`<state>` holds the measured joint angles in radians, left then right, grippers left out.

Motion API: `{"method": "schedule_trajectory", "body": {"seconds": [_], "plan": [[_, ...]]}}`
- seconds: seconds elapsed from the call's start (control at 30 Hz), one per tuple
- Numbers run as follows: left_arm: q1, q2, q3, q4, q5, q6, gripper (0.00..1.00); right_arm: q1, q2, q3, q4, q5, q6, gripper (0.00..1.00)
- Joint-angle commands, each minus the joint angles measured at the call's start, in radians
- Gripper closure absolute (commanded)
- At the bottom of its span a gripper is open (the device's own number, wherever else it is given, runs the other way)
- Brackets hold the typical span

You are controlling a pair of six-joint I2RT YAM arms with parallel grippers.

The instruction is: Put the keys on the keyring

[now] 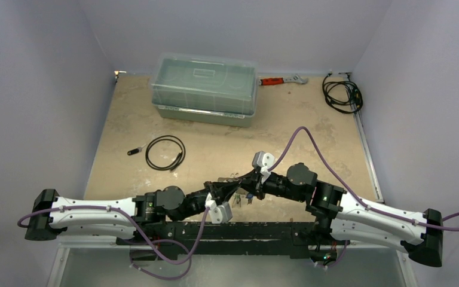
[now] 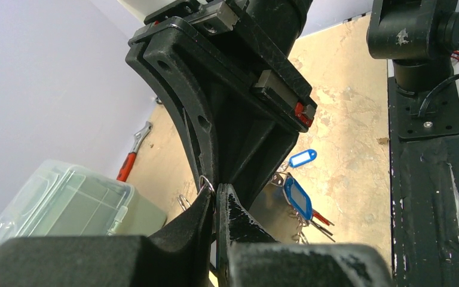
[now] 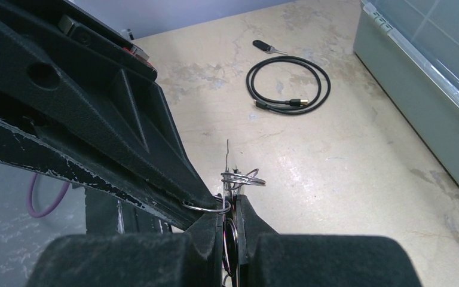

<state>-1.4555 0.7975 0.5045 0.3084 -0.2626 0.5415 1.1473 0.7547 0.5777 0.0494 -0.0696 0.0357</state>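
beige mottled tabletop [image 1: 215, 149] under the keys [image 2: 299, 198], pale lavender walls [image 1: 36, 89]

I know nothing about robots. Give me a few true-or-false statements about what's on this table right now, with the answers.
1. The left gripper and right gripper meet tip to tip over the table. True.
2. The clear plastic box has its lid off. False: the lid is on.
3. The orange-handled wrench lies between the grippers. False: it lies at the far edge, beside the box.
4. A black cable loop lies flat on the table. True.
5. The keys near the grippers carry blue tags. True.
6. Both grippers are wide open. False: both are shut.
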Motion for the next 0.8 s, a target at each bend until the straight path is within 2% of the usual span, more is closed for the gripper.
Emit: {"method": "schedule_trajectory", "body": {"seconds": [0.0, 0.2, 0.3, 0.53, 0.77], "plan": [[0.003, -0.001, 0.045, -0.023, -0.068, -0.004, 0.99, 0.012, -0.029, 0.053, 0.052, -0.018, -0.006, 1.0], [0.003, -0.052, 0.032, -0.008, -0.111, -0.012, 0.94, 0.019, -0.023, 0.048, 0.058, -0.008, -0.009, 1.0], [0.003, -0.06, 0.027, -0.001, -0.11, -0.015, 1.0, 0.029, -0.012, 0.053, 0.056, -0.006, -0.015, 1.0], [0.003, -0.031, 0.037, -0.001, -0.161, -0.02, 1.0, 0.051, -0.005, 0.055, 0.053, 0.007, -0.023, 1.0], [0.003, -0.086, 0.035, 0.013, -0.168, -0.035, 1.0, 0.061, 0.001, 0.045, 0.061, 0.005, -0.03, 1.0]]}}
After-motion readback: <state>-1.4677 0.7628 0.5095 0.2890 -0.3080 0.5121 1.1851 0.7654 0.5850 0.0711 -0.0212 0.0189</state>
